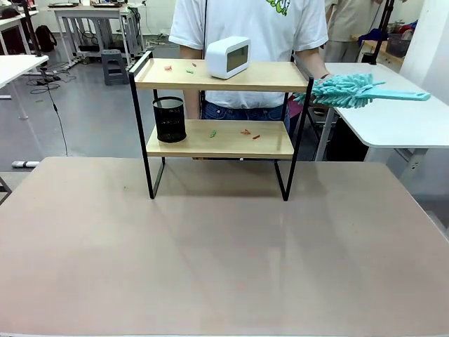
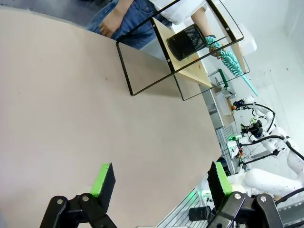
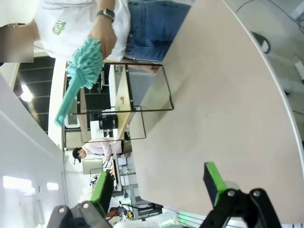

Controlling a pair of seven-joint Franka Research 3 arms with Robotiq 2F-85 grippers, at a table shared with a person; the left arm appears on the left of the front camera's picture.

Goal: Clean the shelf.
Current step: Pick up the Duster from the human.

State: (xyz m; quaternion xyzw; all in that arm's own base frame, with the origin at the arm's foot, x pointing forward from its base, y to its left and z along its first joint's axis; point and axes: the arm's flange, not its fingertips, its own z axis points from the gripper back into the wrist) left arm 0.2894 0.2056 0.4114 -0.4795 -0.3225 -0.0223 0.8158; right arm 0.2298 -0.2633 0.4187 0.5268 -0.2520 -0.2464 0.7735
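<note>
At upper centre of the front view, the shelf (image 1: 270,75) stands at the worktop's (image 1: 224,246) far edge with scraps on both boards, a person's hand (image 3: 103,37) holds a teal duster (image 1: 344,90) beside it, presumably for handover, and left tool (image 2: 161,178) and right tool (image 3: 158,183) gape wide, empty.

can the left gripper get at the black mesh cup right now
Probably yes: the left gripper is open, bare table lies between, nothing blocks the mesh cup on the shelf.
</note>
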